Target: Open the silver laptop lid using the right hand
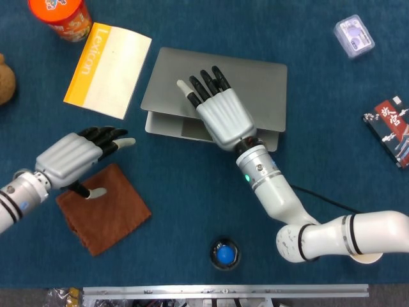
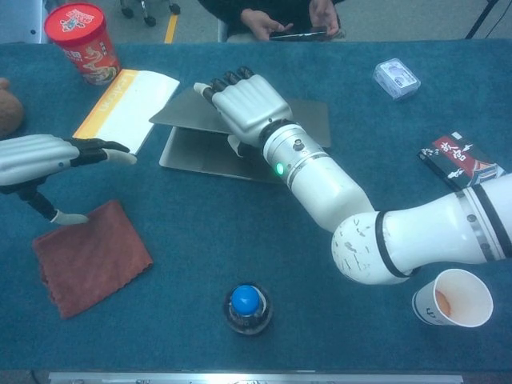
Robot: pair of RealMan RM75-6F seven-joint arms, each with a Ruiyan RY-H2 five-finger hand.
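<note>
Lifting has begun: the flat silver laptop (image 1: 217, 89) sits in the upper middle of the head view, its lid raised a little off the base along the near edge, a thin wedge of gap showing in the chest view. The white right hand (image 1: 214, 109) grips that near edge of the lid, dark fingers laid flat across the top and the thumb tucked beneath. The white left hand (image 1: 77, 153) hovers at lower left above the rust-brown folded cloth (image 1: 102, 208), fingers spread and holding nothing.

Slipping looks like the main risk: the lid is smooth and thin, so if the thumb loses its purchase as the wrist rotates, the lid could drop shut. The base looks unsecured, so it might also lift or slide along with the lid.

Behind the laptop, toward the top of the frame, bare blue table (image 1: 192, 256) gives the lid room to swing. The yellow-and-white booklet (image 1: 108, 67) lies just beside the laptop's left edge, so a sideways skid would nudge it. The round blue-capped bottle (image 1: 223, 254) stands well apart at lower centre.
</note>
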